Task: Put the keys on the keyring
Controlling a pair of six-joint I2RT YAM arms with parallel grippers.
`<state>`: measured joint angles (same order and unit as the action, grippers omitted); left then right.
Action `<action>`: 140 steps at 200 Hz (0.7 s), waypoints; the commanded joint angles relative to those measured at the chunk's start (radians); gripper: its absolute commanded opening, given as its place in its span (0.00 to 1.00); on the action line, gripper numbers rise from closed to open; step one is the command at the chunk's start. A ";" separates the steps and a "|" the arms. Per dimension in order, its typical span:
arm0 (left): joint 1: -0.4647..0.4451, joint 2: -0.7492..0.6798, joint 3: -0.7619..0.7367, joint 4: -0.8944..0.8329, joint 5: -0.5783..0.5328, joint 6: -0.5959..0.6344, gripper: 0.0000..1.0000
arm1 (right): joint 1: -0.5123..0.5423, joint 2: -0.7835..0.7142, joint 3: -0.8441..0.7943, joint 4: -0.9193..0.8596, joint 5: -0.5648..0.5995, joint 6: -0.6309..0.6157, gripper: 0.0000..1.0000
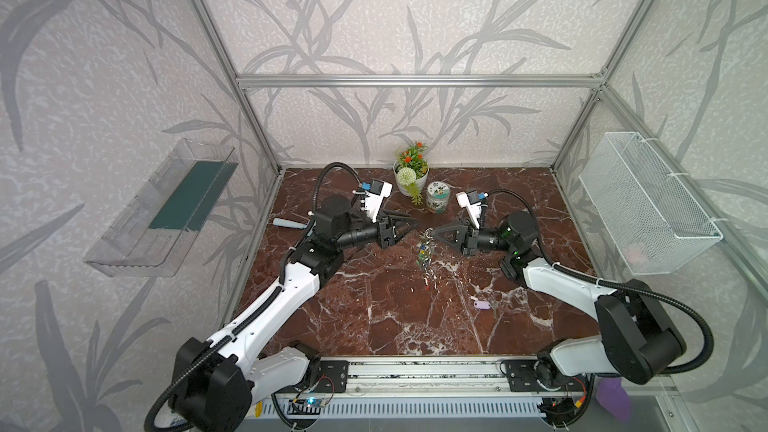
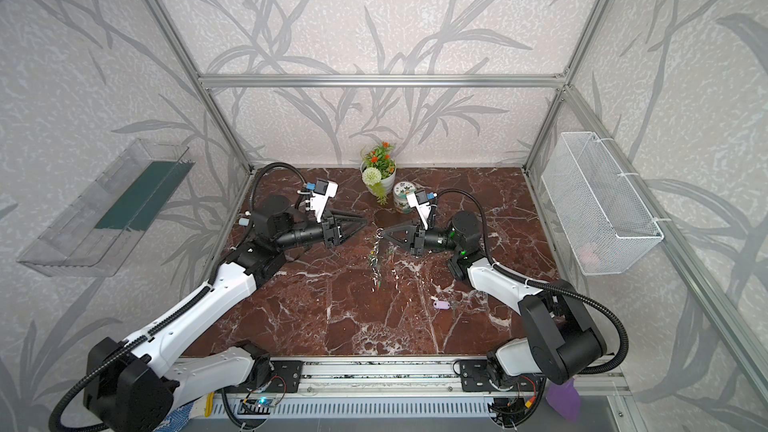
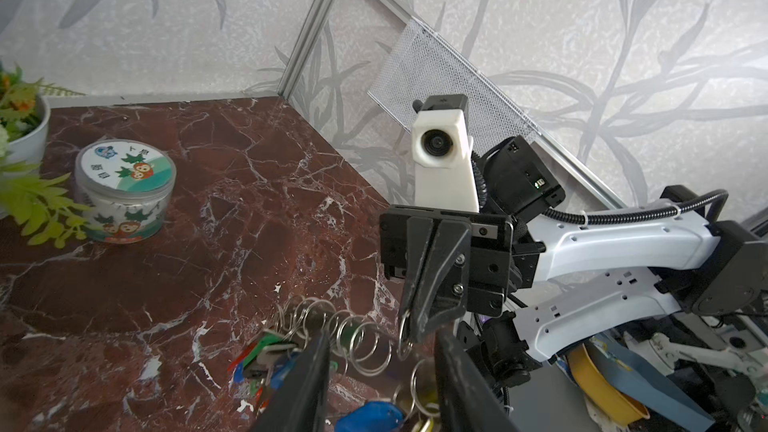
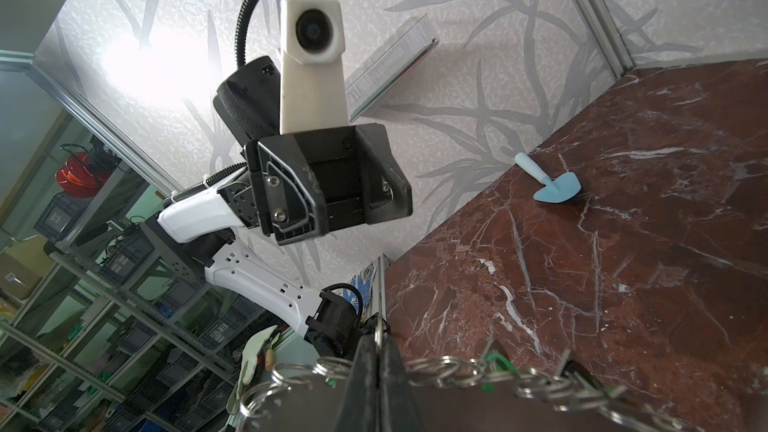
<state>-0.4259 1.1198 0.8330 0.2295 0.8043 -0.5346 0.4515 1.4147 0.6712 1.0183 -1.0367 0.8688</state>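
Silvery key with a pale lilac tag [image 1: 481,304] lies crosswise on the red-brown marble counter [image 1: 374,309] beside the right forearm [image 1: 557,280]; right fingers [image 1: 434,233] clamp the hanging tag-laden metal keyring [image 1: 424,249], while parted, empty left fingers [image 1: 409,225] sit farther off.

Right gripper [image 3: 409,332] pinching keyring [image 3: 356,342]; left gripper [image 3: 382,336] parted
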 commanded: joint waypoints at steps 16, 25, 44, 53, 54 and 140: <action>-0.005 -0.048 -0.117 0.217 -0.010 -0.153 0.45 | 0.004 -0.019 0.012 0.075 0.019 0.018 0.00; -0.013 -0.052 -0.137 0.253 -0.017 -0.165 0.45 | 0.003 -0.020 0.013 0.077 0.018 0.022 0.00; -0.041 -0.035 -0.149 0.295 -0.032 -0.174 0.41 | 0.004 -0.016 0.018 0.084 0.019 0.028 0.00; -0.055 -0.023 -0.147 0.314 -0.034 -0.177 0.40 | 0.004 -0.015 0.018 0.089 0.021 0.034 0.00; -0.057 -0.021 -0.147 0.316 -0.034 -0.179 0.40 | 0.004 -0.015 0.018 0.090 0.021 0.035 0.00; -0.118 0.042 -0.151 0.383 -0.041 -0.199 0.33 | 0.004 -0.011 0.014 0.112 0.021 0.055 0.00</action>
<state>-0.5297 1.1542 0.6830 0.5583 0.7681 -0.7189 0.4515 1.4147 0.6712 1.0500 -1.0222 0.9161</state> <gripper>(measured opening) 0.332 0.050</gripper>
